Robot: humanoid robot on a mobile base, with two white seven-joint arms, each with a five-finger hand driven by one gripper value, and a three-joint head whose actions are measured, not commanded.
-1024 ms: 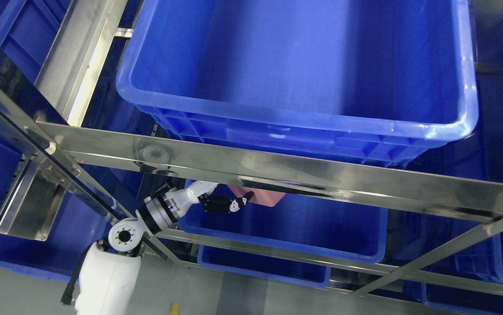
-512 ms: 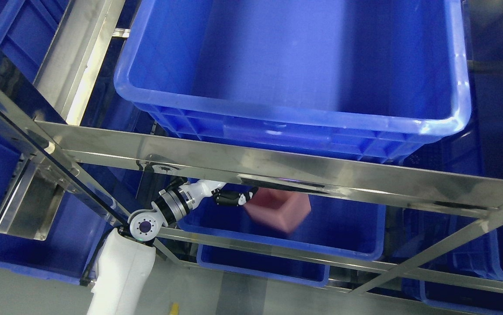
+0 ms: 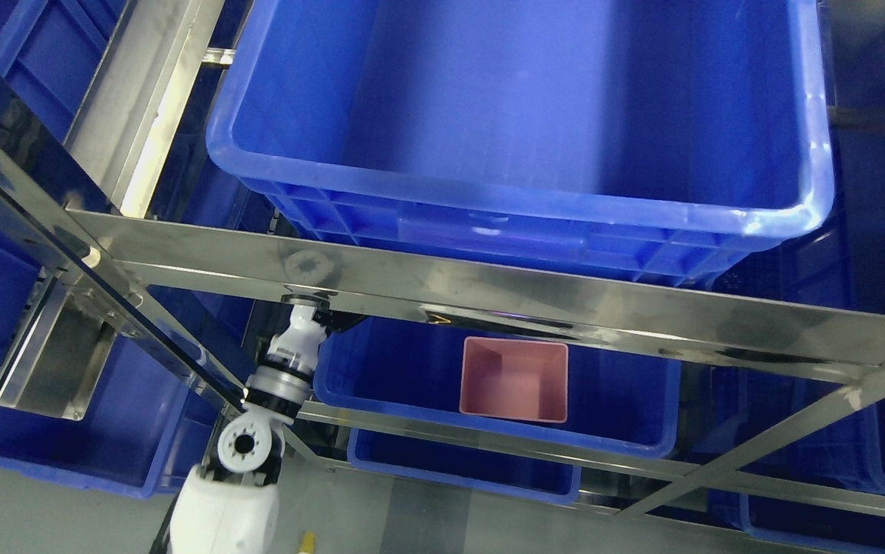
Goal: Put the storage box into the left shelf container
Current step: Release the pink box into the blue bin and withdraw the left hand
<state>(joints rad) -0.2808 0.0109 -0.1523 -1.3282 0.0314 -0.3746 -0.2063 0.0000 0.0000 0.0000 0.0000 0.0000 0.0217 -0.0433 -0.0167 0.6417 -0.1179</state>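
The left arm (image 3: 258, 454) has a glossy white shell, a round white joint with a dark centre hole, and a black-and-silver ringed wrist collar above.

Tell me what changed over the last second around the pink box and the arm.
The pink storage box was let go: a second ago the left hand held it up under the steel shelf rail; now it sits upright, opening up, inside the blue container on the lower level. The left arm has pulled back toward the left, its hand now hidden behind the rail. The large blue bin above and the shelf frame stayed put.
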